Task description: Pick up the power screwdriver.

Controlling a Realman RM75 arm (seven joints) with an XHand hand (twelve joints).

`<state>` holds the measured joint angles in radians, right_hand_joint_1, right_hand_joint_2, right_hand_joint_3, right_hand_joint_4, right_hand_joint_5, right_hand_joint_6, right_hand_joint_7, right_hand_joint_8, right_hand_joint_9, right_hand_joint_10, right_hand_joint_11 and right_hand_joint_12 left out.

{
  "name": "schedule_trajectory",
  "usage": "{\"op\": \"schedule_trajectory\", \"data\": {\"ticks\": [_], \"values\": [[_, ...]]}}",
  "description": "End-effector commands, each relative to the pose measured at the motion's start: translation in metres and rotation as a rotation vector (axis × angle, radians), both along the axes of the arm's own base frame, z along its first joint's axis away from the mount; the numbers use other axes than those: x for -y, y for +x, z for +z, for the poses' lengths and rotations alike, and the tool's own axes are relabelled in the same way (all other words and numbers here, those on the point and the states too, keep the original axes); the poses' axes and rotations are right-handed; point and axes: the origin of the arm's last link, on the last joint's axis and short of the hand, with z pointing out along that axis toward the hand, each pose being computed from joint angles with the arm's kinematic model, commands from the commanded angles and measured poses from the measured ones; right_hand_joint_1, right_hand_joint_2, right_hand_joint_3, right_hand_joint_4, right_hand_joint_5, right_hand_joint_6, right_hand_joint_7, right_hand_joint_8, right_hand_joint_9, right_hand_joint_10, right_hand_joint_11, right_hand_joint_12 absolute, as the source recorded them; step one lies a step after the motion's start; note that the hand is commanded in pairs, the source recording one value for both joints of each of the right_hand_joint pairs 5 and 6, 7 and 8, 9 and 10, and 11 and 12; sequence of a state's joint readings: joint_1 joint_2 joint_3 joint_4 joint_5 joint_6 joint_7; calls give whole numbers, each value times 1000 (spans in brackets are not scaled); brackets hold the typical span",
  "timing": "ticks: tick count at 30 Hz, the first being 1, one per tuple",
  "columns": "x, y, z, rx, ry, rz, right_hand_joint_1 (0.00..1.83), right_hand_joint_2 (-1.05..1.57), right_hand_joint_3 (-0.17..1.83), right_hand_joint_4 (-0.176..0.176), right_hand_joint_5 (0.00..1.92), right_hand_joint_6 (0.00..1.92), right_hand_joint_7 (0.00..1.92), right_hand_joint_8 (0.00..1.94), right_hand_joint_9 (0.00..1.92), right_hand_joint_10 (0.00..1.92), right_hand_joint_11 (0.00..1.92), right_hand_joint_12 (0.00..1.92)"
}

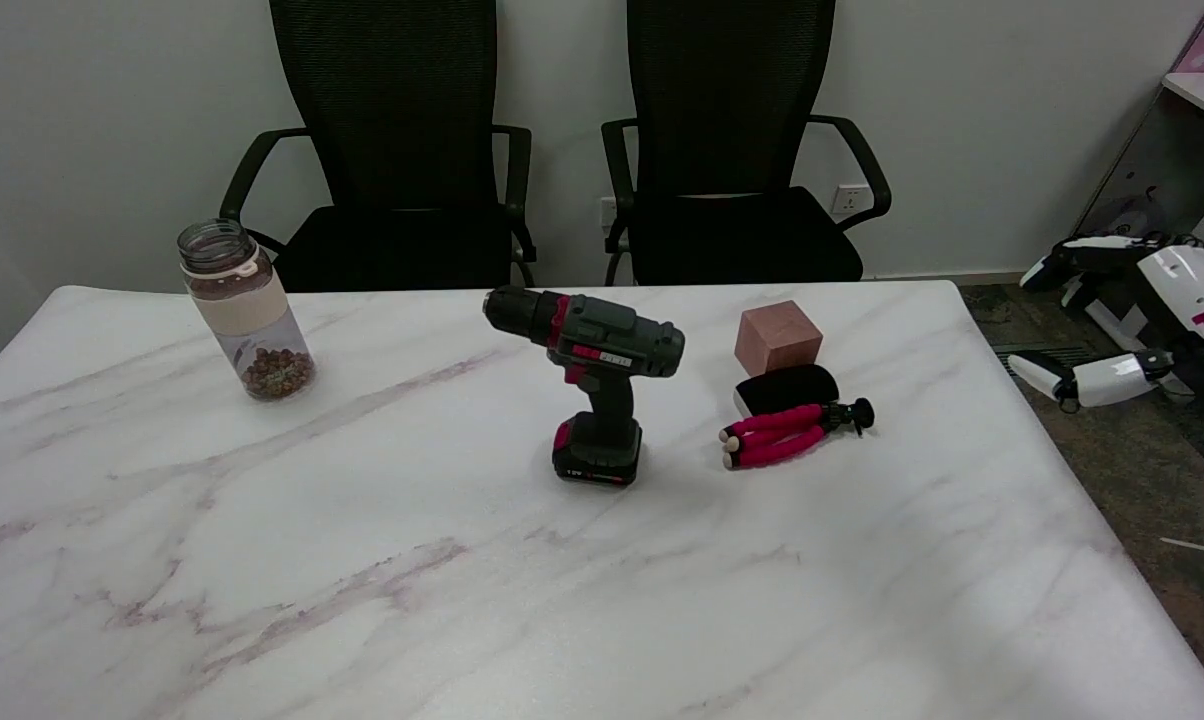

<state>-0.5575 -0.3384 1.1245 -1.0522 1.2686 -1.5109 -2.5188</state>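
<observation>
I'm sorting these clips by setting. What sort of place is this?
Probably an office or lab room: two black office chairs stand behind a marble-look table, a wall socket is on the plain wall, and the robot's own white arm is held up beside the table at right.

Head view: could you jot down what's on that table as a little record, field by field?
surface: white marble-look table
middle: power screwdriver, standing upright on its battery base
far left: clear bottle, something brown at the bottom
right of the screwdriver: pink cube, black pad, small pink-legged tripod lying down
behind: two black chairs
robot's right hand: not seen over the table
</observation>
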Motion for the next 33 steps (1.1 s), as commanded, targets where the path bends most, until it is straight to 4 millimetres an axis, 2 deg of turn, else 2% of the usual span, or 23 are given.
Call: {"op": "schedule_trajectory", "data": {"ticks": [1,9,14,20,25,33], "values": [[1,-24,-55,339,87,-27,1047,259,969,-176,802,802,802,802,713,713,954,954],[19,-46,-97,573,163,-129,1025,160,1023,-176,759,759,759,759,698,698,933,933],[26,-54,-118,719,209,-136,990,60,1114,-176,651,651,651,651,673,673,892,892],[35,-58,-139,906,283,-138,973,55,1043,-176,579,579,579,579,656,656,848,848],[45,-58,-159,935,348,-151,954,43,1069,-176,509,509,509,509,643,643,816,816],[57,-63,-184,985,400,-177,923,68,1005,-176,472,472,472,472,634,634,804,804]]}}
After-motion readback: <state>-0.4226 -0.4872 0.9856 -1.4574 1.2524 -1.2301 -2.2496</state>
